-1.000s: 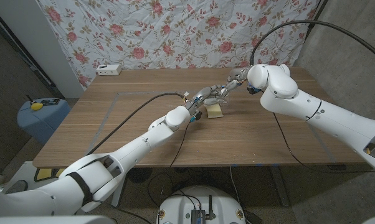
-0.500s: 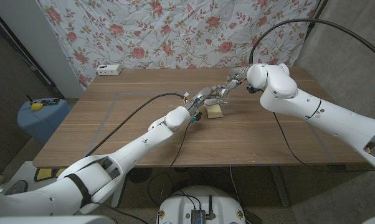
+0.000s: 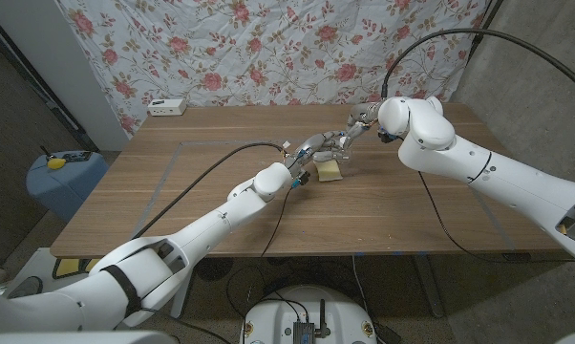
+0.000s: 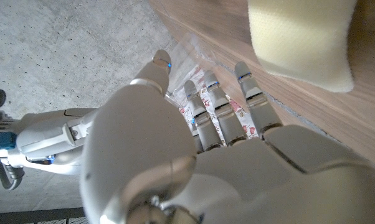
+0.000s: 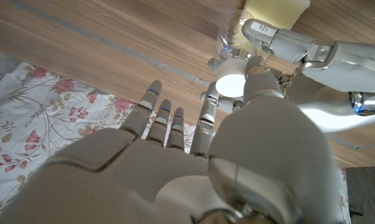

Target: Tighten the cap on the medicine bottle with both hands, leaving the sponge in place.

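meeting over the middle of the table (image 3: 173, 191), just beside the sponge (image 3: 330, 170), on its far side. holding the medicine bottle (image 5: 232, 32) there in the left hand (image 3: 316, 145), fingers wrapping the clear body, as far as the right wrist view is showing; lifted off the wood or standing on it, cannot tell. pinching the white cap (image 5: 232, 81) with the right hand (image 3: 357, 122), thumb and one finger closing on its rim while the other fingers are spreading away toward the flowered cloth (image 5: 56, 106).

lying with the cap end pointing away from the sponge and toward the right hand, so the bottle's long axis is running roughly from the sponge up into the right palm. sitting nearer to the right hand at the cap, nearer to the left hand at the body. probably calling for a twist about that axis next, right hand turning, left hand bracing against it.

resting pale yellow and soft right next to the left hand's fingers (image 4: 250, 87) in the left wrist view, touching or just apart, too close to tell. likely risking a nudge to the sponge if the left hand is drifting toward it while bracing.
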Motion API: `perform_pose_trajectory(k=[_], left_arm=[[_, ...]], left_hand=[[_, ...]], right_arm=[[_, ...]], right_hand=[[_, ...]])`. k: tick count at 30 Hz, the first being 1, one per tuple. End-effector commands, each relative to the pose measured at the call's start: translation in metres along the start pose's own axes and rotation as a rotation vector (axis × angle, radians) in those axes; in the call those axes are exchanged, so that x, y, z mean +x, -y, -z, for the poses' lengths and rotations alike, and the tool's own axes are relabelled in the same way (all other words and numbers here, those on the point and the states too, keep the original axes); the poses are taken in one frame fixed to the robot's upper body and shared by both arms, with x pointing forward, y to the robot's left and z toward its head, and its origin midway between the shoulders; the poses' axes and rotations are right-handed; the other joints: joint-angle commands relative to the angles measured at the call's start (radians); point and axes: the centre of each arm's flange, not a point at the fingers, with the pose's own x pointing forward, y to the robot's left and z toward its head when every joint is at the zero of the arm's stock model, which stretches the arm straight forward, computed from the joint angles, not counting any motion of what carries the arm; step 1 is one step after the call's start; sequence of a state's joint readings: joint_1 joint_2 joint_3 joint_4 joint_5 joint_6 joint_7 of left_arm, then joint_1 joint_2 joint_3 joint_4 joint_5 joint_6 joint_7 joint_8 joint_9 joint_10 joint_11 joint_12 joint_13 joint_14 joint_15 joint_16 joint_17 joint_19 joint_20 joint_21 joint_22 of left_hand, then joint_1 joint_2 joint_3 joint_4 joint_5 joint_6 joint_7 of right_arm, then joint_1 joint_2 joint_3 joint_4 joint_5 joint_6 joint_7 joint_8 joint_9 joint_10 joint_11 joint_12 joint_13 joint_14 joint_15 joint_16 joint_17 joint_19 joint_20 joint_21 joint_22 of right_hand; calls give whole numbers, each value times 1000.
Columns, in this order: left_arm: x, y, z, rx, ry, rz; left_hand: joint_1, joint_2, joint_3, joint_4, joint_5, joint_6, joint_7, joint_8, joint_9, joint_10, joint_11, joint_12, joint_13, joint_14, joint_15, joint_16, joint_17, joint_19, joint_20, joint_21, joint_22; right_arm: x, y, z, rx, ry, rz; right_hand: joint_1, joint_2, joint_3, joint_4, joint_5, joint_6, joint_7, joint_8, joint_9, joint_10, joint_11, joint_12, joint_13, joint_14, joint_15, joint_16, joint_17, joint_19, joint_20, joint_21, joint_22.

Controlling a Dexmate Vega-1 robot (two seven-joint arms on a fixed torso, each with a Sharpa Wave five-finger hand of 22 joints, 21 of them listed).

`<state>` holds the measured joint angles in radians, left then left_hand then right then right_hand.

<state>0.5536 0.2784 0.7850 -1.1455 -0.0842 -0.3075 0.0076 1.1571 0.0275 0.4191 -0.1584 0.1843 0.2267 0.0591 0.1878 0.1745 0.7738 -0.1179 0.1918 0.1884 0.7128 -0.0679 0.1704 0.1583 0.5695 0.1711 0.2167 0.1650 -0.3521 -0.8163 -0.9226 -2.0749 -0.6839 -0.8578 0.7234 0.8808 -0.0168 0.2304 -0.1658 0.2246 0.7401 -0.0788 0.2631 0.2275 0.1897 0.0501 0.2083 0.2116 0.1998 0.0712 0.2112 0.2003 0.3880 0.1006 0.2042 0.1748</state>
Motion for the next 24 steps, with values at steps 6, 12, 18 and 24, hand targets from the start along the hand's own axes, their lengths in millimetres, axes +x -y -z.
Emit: perform_pose_trajectory(k=[6,12,18,24], left_arm=[[0,-1,1,-1,-1,-2],[0,-1,1,-3,0,-2],[0,-1,2,-5,-1,0],[0,-1,2,-6,-2,-2]], left_hand=[[6,5,8,1,6,3,3,-2,3,11,1,6,5,1,-42,3,3,3,-6,-7,5],[6,4,9,1,6,3,3,-1,3,10,0,6,5,0,-42,3,3,2,-8,-10,5],[6,5,10,1,6,3,3,-1,3,10,0,6,5,0,-40,3,3,1,-10,-12,5],[6,4,11,1,6,3,2,-1,3,9,3,6,5,2,-41,3,3,-1,-11,-14,5]], right_arm=[[5,-2,3,16,-2,17],[6,-2,3,20,-5,23],[6,-3,4,21,-15,34],[8,-5,3,16,-25,40]], right_hand=[[11,1,15,4,-9,54,-6,23,-2,33,-7,13,1,25,-12,9,4,25,-9,7,2],[15,9,22,7,-11,81,-8,31,-4,48,-7,16,1,36,-23,13,5,33,-15,8,2],[1,14,24,18,-18,122,-15,44,-6,68,-11,19,0,52,-32,18,8,47,-19,11,2],[-24,18,19,31,-24,156,-16,53,-9,87,-10,21,-1,63,-40,21,10,58,-23,12,3]])
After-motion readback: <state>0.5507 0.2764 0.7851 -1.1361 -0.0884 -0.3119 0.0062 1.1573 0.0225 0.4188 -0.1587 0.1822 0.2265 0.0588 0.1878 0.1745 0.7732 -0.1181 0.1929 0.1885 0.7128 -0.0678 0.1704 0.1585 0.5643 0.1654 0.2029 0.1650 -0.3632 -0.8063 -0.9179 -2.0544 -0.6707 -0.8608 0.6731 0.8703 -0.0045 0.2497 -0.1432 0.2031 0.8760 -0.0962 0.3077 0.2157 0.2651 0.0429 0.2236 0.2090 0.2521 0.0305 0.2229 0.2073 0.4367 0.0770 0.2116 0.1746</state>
